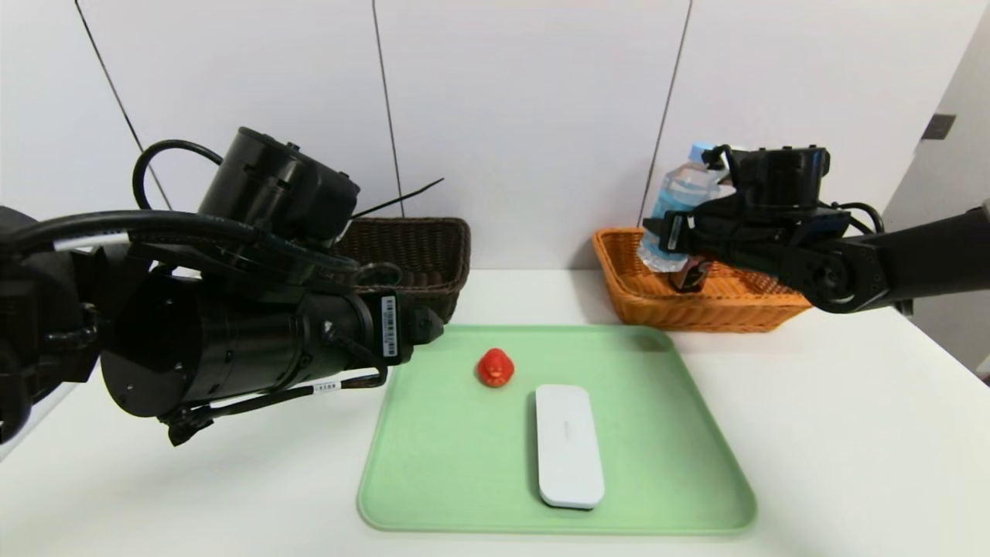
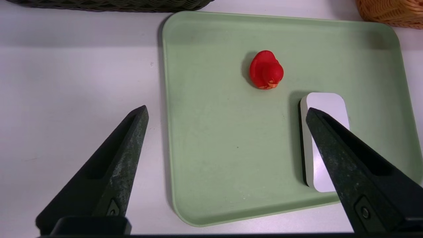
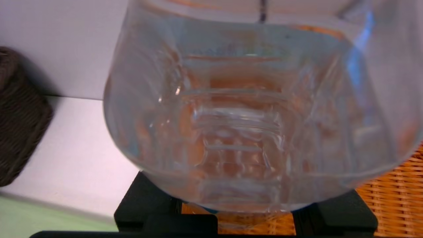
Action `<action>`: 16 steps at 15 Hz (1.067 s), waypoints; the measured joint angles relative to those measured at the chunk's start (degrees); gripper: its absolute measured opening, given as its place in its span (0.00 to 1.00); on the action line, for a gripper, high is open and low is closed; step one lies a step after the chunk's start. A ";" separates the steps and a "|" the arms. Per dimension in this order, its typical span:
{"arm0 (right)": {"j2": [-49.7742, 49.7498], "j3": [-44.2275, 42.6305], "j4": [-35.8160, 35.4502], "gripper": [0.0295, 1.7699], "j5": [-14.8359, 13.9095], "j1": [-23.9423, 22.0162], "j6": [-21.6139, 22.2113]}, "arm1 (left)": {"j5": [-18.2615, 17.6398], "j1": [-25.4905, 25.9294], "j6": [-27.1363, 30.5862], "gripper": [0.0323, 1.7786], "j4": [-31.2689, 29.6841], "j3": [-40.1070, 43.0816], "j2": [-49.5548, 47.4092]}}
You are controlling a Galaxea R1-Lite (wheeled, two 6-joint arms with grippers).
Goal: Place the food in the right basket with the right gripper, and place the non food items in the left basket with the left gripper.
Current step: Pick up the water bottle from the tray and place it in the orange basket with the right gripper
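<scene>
— Where does your right claw (image 1: 671,246) stand?

— Over the orange basket (image 1: 742,308), clenched on the water bottle (image 1: 674,203). The bottle hangs nearly upright, its base low inside the near-left corner of that basket and its cap leaning to the right; the wrist view shows wicker straight through the clear plastic. I judge the drop needs little more than letting go.

— And the left claw (image 2: 226,114)?

— Released, fingers spread wide, hovering above the left edge of the green tray (image 1: 433,464). Both remaining things sit on that tray: the red duck (image 1: 495,367) ahead of my left claw toward the baskets, and the white remote (image 1: 568,445) just beside the duck on its near side. The remote's long axis runs front to back, so my fingers would have to close across its narrow width.

— What is in the baskets?

— Whether anything lies in the orange basket beside the bottle, I cannot tell. The brown basket (image 1: 433,247) sits behind the tray's left corner on the white surface (image 1: 851,433); my left arm hides its inside
</scene>
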 joint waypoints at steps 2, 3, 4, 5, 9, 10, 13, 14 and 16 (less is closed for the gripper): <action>2.51 -1.27 -0.06 0.47 0.01 -0.11 0.09 | -0.02 0.00 0.00 0.95 -0.06 0.06 0.23; 3.47 -1.61 -0.06 0.47 0.00 -0.07 0.16 | -0.06 0.01 0.00 0.95 -0.06 0.09 0.32; 4.38 -1.90 -0.09 0.47 0.00 -0.05 0.16 | -0.09 0.04 0.00 0.95 -0.06 0.09 0.41; 5.05 -1.96 -0.09 0.47 0.01 -0.10 0.18 | -0.09 0.06 -0.02 0.95 -0.06 0.09 0.48; 6.50 -2.04 -0.57 0.50 -0.13 -0.13 0.09 | -0.09 0.09 -0.02 0.95 -0.09 0.09 0.78; 6.64 -2.01 -0.63 0.56 -0.13 -0.11 0.07 | -0.12 0.09 -0.02 0.95 -0.09 0.09 0.84; 6.75 -2.01 -0.68 0.69 -0.13 -0.10 0.24 | -0.17 0.15 -0.02 0.95 -0.06 0.09 0.89; 6.73 -1.96 -0.66 0.72 -0.18 -0.16 0.24 | -0.20 0.30 0.00 0.95 -0.09 0.09 0.95; 6.23 -1.93 -0.55 0.78 -0.79 -0.13 0.24 | -0.17 0.50 0.05 0.95 -0.09 0.09 0.95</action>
